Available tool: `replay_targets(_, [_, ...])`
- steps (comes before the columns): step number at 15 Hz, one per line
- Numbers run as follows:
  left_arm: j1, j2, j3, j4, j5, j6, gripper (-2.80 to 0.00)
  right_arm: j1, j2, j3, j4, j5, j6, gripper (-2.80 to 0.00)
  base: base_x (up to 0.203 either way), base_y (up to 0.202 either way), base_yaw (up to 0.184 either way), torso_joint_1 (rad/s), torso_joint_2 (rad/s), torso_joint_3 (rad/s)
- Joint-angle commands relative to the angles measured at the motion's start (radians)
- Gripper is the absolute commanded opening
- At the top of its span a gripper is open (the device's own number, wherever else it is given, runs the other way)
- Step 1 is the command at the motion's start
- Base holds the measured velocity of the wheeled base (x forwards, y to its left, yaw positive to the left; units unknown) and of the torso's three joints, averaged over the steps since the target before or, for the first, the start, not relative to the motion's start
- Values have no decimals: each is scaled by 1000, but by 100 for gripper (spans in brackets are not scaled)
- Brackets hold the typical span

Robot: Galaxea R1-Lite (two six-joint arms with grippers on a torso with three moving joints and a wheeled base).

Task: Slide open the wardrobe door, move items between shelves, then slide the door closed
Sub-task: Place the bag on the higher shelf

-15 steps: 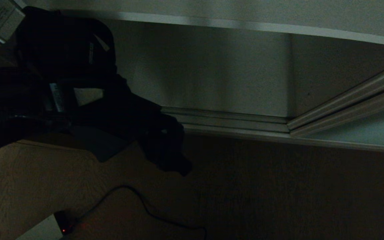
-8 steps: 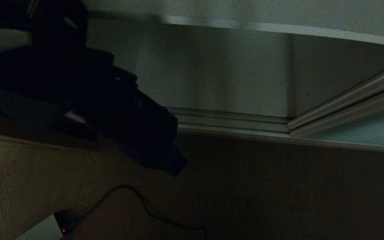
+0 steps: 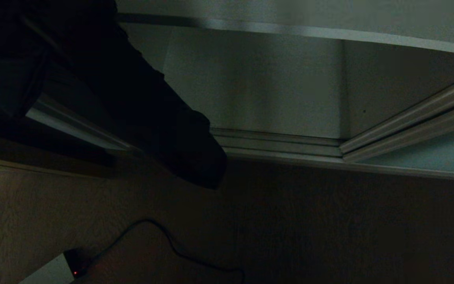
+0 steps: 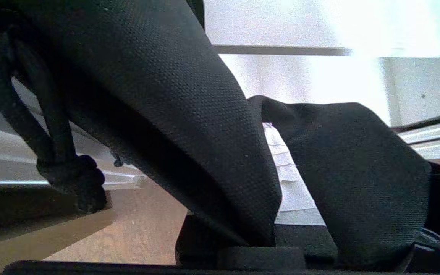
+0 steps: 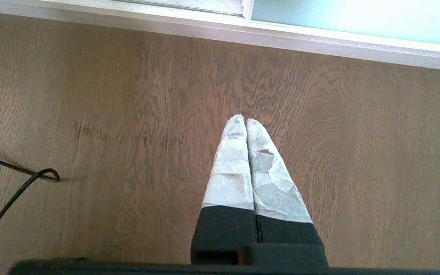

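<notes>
wardrobe compartment under the shelf [image 3: 329,33] is seen open and bare at its right part; the black fabric bag [image 3: 160,118] hangs at its left part, its lower end in front of the bottom track [image 3: 282,146] and above the floor [image 3: 309,228]. the sliding wardrobe door [image 3: 428,156] is seen at the right, pale teal, its metal frame meeting the track.

bag: coarse black weave, folded in two thick lobes [image 4: 189,114] in the left wrist view, with a cord and knot [image 4: 75,179] dangling beside them. the left gripper [image 4: 281,214] is closed on the bag; a white taped finger [image 4: 292,187] shows between the folds.

the right gripper [image 5: 246,121] is held over the wooden floor, taped fingers pressed together, nothing held.

floor: brown wood grain, a black cable [image 3: 172,244] lying on it.
</notes>
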Motion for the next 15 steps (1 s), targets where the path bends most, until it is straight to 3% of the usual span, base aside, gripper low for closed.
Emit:
replay_targets(1, [2,1,-2,0,7,0,-280,0,-3,1,1,0,0,-280,0,0,0,0,0,0])
replay_targets(11, [0,-39,44,36,-7,0,-280,0,-3,0,0,0,0,-280,0,0,0,1,0,4])
replay_targets(15, [-9,-39,77,51,-103,-1,-280,0,-3,0,0,0,0,-280,0,0,0,4,3,152])
